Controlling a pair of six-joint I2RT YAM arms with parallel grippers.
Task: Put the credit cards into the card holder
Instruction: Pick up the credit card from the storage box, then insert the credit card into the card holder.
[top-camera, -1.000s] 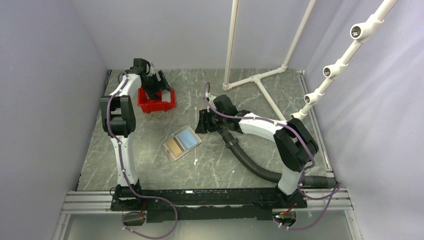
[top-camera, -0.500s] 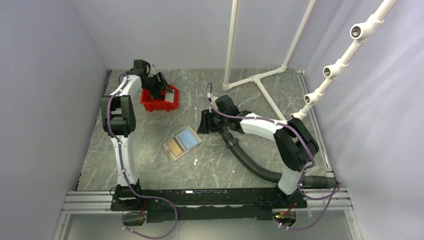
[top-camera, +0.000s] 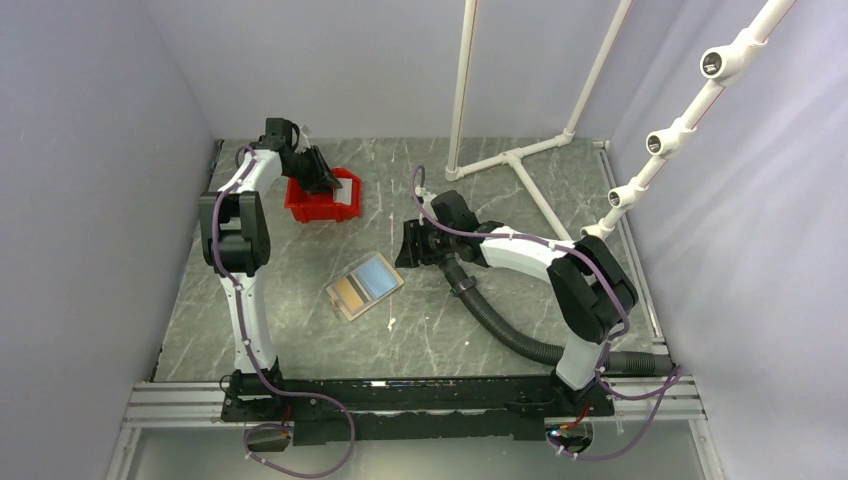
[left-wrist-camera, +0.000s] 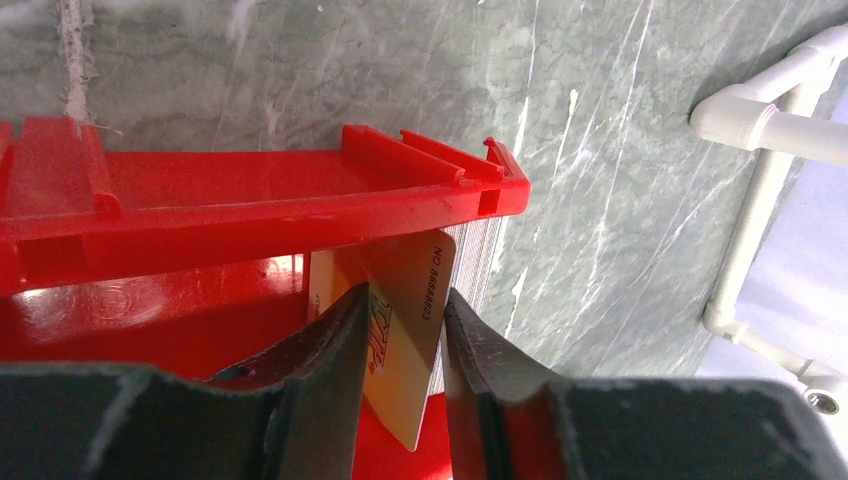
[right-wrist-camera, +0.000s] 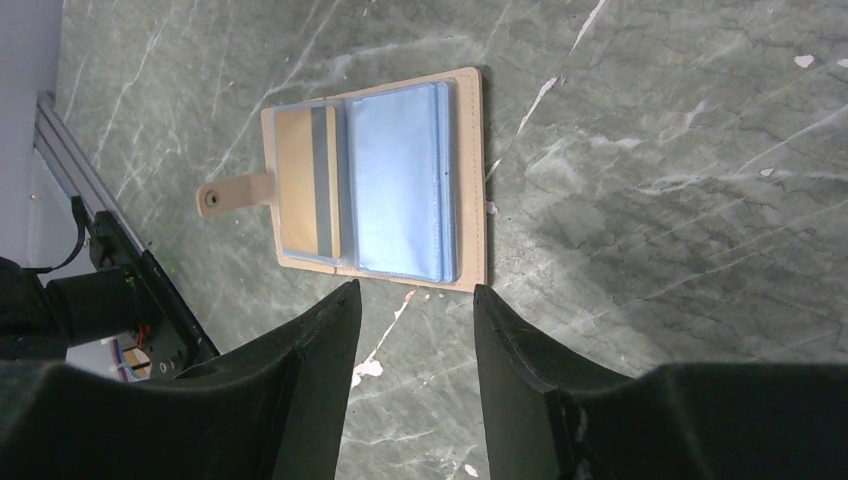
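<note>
The card holder (top-camera: 365, 286) lies open in the middle of the table, tan with a strap. In the right wrist view the card holder (right-wrist-camera: 470, 180) has a gold-brown credit card (right-wrist-camera: 303, 180) in its left pocket and pale blue sleeves on its right half. My left gripper (top-camera: 333, 181) reaches into the red bin (top-camera: 318, 208). There its open jaws stand narrowly around a cream credit card (left-wrist-camera: 437, 268) that leans across the gap between the fingertips (left-wrist-camera: 407, 291). My right gripper (top-camera: 405, 243) hovers open and empty just right of the holder (right-wrist-camera: 410, 292).
The red bin's rim (left-wrist-camera: 250, 195) crosses the left wrist view, with another pale card (left-wrist-camera: 320, 280) behind the leaning one. A white PVC pipe frame (top-camera: 512, 155) stands at the back right. A black corrugated hose (top-camera: 500, 322) runs along the right arm.
My left gripper has stayed in the red bin and its jaws have narrowed around the card. The bin has slid slightly right. The right arm has barely moved.
</note>
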